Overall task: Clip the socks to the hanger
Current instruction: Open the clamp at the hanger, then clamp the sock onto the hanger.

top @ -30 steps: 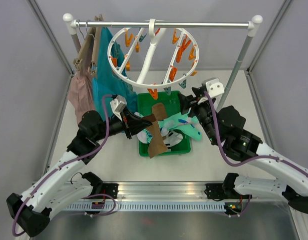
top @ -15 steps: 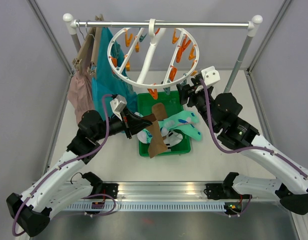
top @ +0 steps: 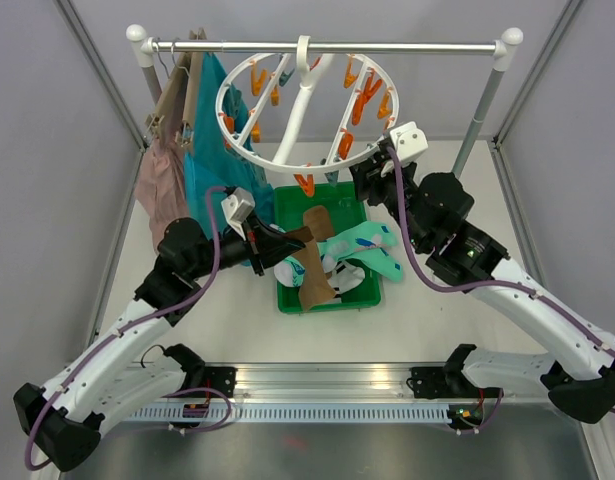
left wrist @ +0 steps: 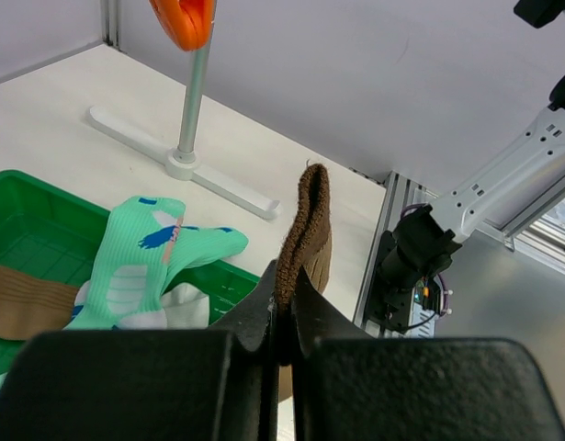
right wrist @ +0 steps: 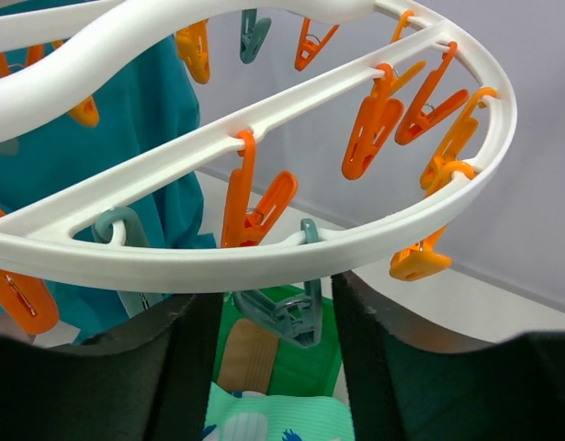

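Note:
The white ring hanger [top: 305,105] hangs by its hook from the rail, with orange and teal pegs. My left gripper [top: 290,240] is shut on a brown sock [top: 312,270], which hangs over the green tray [top: 327,302]. In the left wrist view the sock [left wrist: 305,216] stands up pinched between the shut jaws of that gripper [left wrist: 284,296]. My right gripper [top: 364,176] is open just under the hanger's near rim [right wrist: 264,262], with a teal peg [right wrist: 296,312] hanging between its fingers [right wrist: 186,367]. Mint-teal socks [top: 362,245] and a white sock [top: 287,272] lie in the tray.
A teal garment [top: 212,150] and a pink-beige garment [top: 162,190] hang on tan hangers [top: 177,95] at the rail's left end. The rail's right post [top: 477,115] stands behind my right arm. Another brown sock [top: 317,218] lies in the tray. Grey walls close in both sides.
My right arm has moved left and farther back, from over the tray to just under the hanger's near rim. The left arm and its brown sock have stayed put.

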{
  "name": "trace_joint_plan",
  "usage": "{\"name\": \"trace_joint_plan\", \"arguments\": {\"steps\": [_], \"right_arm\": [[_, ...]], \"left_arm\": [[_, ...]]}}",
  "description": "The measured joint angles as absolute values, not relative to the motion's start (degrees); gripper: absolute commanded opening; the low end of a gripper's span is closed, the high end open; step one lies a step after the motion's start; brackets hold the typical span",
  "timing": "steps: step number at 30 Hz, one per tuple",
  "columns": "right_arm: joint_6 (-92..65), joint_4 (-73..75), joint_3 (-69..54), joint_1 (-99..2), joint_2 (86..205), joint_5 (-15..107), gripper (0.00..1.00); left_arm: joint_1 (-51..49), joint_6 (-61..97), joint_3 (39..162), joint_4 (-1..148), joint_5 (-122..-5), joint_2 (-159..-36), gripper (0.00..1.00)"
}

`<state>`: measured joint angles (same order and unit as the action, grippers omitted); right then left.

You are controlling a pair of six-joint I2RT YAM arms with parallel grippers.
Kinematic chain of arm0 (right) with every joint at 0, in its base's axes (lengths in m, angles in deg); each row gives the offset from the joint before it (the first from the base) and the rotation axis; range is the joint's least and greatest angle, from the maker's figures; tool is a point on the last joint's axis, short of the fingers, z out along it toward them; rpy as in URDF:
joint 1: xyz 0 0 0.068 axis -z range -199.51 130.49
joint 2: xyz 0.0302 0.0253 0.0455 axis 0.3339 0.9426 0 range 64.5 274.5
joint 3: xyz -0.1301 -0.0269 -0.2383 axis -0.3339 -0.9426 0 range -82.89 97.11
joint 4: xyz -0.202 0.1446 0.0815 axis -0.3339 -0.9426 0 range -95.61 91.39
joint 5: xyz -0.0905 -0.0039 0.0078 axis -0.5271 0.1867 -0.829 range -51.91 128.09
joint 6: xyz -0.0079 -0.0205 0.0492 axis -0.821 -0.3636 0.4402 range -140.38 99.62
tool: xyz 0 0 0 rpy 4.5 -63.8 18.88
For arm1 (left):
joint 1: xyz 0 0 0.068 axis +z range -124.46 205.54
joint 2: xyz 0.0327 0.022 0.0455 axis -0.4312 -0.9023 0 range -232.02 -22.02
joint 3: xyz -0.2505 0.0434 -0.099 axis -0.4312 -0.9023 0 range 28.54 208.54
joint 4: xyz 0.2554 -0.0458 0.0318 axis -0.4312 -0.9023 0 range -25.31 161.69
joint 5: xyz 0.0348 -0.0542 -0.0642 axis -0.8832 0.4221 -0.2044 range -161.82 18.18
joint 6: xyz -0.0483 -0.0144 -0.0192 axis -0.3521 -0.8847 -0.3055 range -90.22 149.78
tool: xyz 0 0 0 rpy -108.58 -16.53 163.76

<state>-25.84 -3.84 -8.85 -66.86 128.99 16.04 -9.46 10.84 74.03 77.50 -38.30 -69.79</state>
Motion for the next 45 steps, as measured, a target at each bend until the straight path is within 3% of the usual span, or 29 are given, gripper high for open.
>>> {"name": "trace_joint_plan", "arguments": {"steps": [12,18,32,45], "right_arm": [[-23.8,-5.4,-6.8,-66.6,129.8,17.3,0.13],[-18.8,-7.3,-5.4,-66.6,129.8,20.3,0.01],[-9.9,-10.7,-5.3,-66.7,129.8,26.9,0.00],[-9.0,-12.6,-5.0,-67.0,130.0,27.0,0.00]], "left_arm": [[-9.7,10.8,75.5,79.1,-37.9,-73.0,0.02],[-11.5,10.8,78.7,81.4,-38.5,-77.7,0.02],[-19.1,15.0,85.2,81.6,-53.4,-88.7,0.02],[-20.2,17.8,88.4,81.5,-61.5,-90.1,0.02]]}}
